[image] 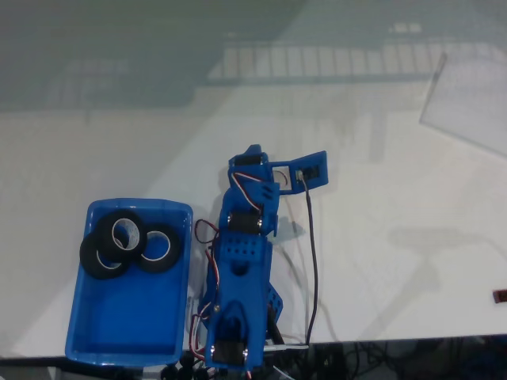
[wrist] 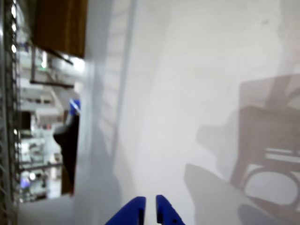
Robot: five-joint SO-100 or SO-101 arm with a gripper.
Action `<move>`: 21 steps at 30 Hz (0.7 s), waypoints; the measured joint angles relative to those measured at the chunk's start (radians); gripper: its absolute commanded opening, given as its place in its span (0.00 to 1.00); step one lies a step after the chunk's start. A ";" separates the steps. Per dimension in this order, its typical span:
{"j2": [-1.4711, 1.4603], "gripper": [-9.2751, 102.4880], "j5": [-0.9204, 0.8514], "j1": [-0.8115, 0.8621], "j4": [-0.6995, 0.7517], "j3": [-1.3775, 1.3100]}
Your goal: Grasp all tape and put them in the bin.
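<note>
arm base cut by bottom edge of fixed view, wrist view background blurred

Lab or workshop, white worktable, loose cables at its edge, cluttered shelving behind

Three black tape rolls overlap inside blue bin.
</note>
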 measured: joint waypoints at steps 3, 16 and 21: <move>0.044 0.08 -0.012 0.002 0.029 0.020; 0.117 0.08 -0.029 -0.014 0.112 0.044; 0.117 0.08 -0.029 -0.014 0.114 0.044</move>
